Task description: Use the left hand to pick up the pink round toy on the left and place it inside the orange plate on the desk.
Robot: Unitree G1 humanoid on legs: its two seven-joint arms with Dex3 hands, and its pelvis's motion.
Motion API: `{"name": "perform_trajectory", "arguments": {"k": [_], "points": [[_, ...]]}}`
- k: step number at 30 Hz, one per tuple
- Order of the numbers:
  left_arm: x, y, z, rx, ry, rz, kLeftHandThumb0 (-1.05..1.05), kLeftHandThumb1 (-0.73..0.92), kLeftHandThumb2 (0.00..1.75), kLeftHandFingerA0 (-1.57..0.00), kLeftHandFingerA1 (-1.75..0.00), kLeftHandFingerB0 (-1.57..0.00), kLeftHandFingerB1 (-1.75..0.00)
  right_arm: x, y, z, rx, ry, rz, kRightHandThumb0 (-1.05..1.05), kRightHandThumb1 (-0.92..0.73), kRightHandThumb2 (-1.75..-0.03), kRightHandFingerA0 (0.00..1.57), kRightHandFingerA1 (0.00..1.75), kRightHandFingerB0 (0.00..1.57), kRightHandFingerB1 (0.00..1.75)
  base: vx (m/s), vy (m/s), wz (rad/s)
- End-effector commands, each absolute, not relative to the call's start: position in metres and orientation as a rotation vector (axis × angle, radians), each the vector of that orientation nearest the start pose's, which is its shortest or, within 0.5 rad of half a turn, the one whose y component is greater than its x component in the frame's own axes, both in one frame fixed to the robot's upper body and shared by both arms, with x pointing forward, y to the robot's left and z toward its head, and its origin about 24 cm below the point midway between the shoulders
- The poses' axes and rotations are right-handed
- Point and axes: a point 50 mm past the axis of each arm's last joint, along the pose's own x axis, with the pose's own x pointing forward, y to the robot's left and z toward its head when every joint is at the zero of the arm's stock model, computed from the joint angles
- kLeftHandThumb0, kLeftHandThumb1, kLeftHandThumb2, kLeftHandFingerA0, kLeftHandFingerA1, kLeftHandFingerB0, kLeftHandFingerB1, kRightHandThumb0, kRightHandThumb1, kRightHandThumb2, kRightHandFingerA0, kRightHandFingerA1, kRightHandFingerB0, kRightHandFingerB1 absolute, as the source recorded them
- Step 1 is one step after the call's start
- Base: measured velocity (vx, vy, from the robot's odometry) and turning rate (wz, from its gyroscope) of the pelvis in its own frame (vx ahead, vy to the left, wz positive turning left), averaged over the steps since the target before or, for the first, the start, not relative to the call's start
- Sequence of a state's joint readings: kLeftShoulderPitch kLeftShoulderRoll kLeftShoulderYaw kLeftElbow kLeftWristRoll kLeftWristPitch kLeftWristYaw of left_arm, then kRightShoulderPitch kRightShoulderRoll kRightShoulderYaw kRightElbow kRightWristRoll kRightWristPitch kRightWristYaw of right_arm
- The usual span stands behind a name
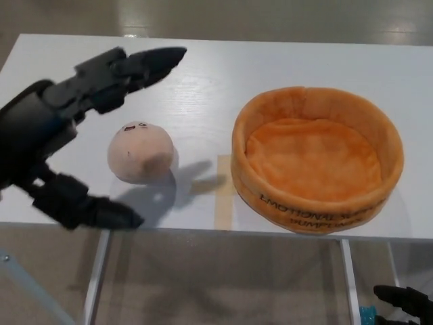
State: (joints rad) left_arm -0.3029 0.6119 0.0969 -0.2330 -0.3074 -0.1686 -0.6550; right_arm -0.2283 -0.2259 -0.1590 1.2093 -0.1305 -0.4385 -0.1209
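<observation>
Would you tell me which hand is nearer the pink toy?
Left. The left hand brackets the pink toy, open; the right hand sits below the table edge, far right.

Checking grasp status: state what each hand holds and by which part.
Nothing is held. The left hand is open around the pink round toy without touching; the right hand barely shows below the desk.

The pink round toy [140, 152] is seen to be covered in soft, matt plush, and the orange plate [316, 203] at its three o'clock is made of a fuzzy, velvety fabric printed with dark lettering. The white desk [223, 74] shows a smooth painted surface with faint wood grain, marked by a cross of matt tan tape [222, 189]. The left hand [64, 128] is formed of hard black plastic with a dull sheen.
</observation>
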Motion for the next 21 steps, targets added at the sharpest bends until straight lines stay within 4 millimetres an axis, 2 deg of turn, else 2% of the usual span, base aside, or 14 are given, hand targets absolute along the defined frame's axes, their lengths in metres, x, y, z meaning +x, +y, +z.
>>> {"name": "perform_trajectory", "arguments": {"k": [1, 2, 3, 4, 5, 6, 7, 12, 13, 15, 16, 17, 18, 21], "points": [[0.331, 0.183, 0.184, 1.116, -0.450, -0.415, -0.18, 0.41, 0.52, 0.00, -0.02, 0.00, -0.25, 0.214, -0.248, -0.093, -0.287, 0.510, -0.233, -0.16, -0.67, -0.59, 0.65, 0.58, 0.63, 0.49, 0.00, 0.000, 0.00], [0.336, 0.183, 0.181, 1.148, -0.432, -0.402, -0.18, 0.41, 0.52, 0.00, -0.02, 0.00, -0.25, 0.214, -0.248, -0.092, -0.291, 0.509, -0.230, -0.16, -0.67, -0.59, 0.65, 0.58, 0.63, 0.49, 0.00, 0.000, 0.00], [0.340, 0.184, 0.180, 1.171, -0.414, -0.394, -0.20, 0.36, 0.63, 0.00, 0.00, -0.03, -0.22, 0.214, -0.248, -0.092, -0.296, 0.508, -0.227, -0.16, -0.68, -0.60, 0.66, 0.58, 0.62, 0.49, 0.00, 0.000, 0.00], [0.342, 0.184, 0.178, 1.185, -0.403, -0.390, -0.20, 0.36, 0.63, 0.00, 0.00, -0.03, -0.22, 0.215, -0.248, -0.092, -0.298, 0.508, -0.226, -0.16, -0.68, -0.60, 0.66, 0.58, 0.62, 0.49, 0.00, 0.000, 0.00], [0.347, 0.184, 0.176, 1.215, -0.380, -0.383, -0.19, 0.41, 0.52, 0.00, 0.00, -0.01, -0.26, 0.215, -0.248, -0.092, -0.301, 0.509, -0.223, -0.16, -0.68, -0.59, 0.66, 0.58, 0.62, 0.49, 0.00, 0.000, 0.00], [0.348, 0.184, 0.175, 1.220, -0.377, -0.382, -0.19, 0.41, 0.52, 0.00, 0.00, -0.01, -0.26, 0.215, -0.249, -0.092, -0.300, 0.509, -0.223, -0.16, -0.68, -0.59, 0.66, 0.58, 0.62, 0.49, 0.00, 0.000, 0.00], [0.352, 0.185, 0.172, 1.254, -0.357, -0.373, -0.23, 0.21, 0.58, 0.00, -0.07, 0.00, -0.23, 0.215, -0.249, -0.092, -0.299, 0.508, -0.223, -0.15, -0.67, -0.59, 0.65, 0.58, 0.63, 0.49, 0.00, 0.000, 0.00], [0.362, 0.187, 0.156, 1.310, -0.262, -0.375, -0.22, 0.21, 0.56, 0.00, -0.03, 0.00, -0.21, 0.216, -0.248, -0.092, -0.294, 0.511, -0.226, -0.15, -0.67, -0.59, 0.65, 0.59, 0.65, 0.50, 0.00, 0.000, 0.00], [0.363, 0.186, 0.150, 1.325, -0.240, -0.376, -0.25, 0.23, 0.60, 0.00, -0.09, -0.02, -0.24, 0.216, -0.248, -0.092, -0.299, 0.512, -0.223, -0.16, -0.67, -0.59, 0.65, 0.59, 0.65, 0.50, 0.00, 0.000, 0.00], [0.364, 0.186, 0.148, 1.332, -0.233, -0.376, -0.25, 0.23, 0.60, 0.00, -0.09, -0.02, -0.24, 0.216, -0.248, -0.092, -0.300, 0.512, -0.221, -0.16, -0.67, -0.59, 0.65, 0.59, 0.65, 0.50, 0.00, 0.000, 0.00], [0.365, 0.186, 0.144, 1.333, -0.226, -0.379, -0.20, 0.38, 0.52, 0.00, -0.13, -0.04, -0.26, 0.216, -0.247, -0.093, -0.297, 0.516, -0.219, -0.15, -0.67, -0.59, 0.64, 0.57, 0.64, 0.50, 0.00, 0.000, 0.00], [0.366, 0.185, 0.142, 1.333, -0.222, -0.383, -0.20, 0.38, 0.52, 0.00, -0.13, -0.04, -0.26, 0.216, -0.247, -0.093, -0.295, 0.519, -0.218, -0.15, -0.67, -0.59, 0.64, 0.57, 0.64, 0.50, 0.00, 0.000, 0.00], [0.367, 0.184, 0.129, 1.338, -0.193, -0.395, -0.23, 0.23, 0.63, 0.00, -0.20, 0.00, -0.31, 0.216, -0.246, -0.093, -0.294, 0.524, -0.216, -0.15, -0.67, -0.59, 0.65, 0.59, 0.64, 0.50, 0.00, 0.000, 0.00], [0.368, 0.184, 0.121, 1.345, -0.170, -0.402, -0.25, 0.23, 0.63, 0.00, -0.19, 0.00, -0.30, 0.215, -0.246, -0.094, -0.291, 0.524, -0.215, -0.15, -0.68, -0.59, 0.64, 0.58, 0.65, 0.50, 0.00, 0.000, 0.00]]}}
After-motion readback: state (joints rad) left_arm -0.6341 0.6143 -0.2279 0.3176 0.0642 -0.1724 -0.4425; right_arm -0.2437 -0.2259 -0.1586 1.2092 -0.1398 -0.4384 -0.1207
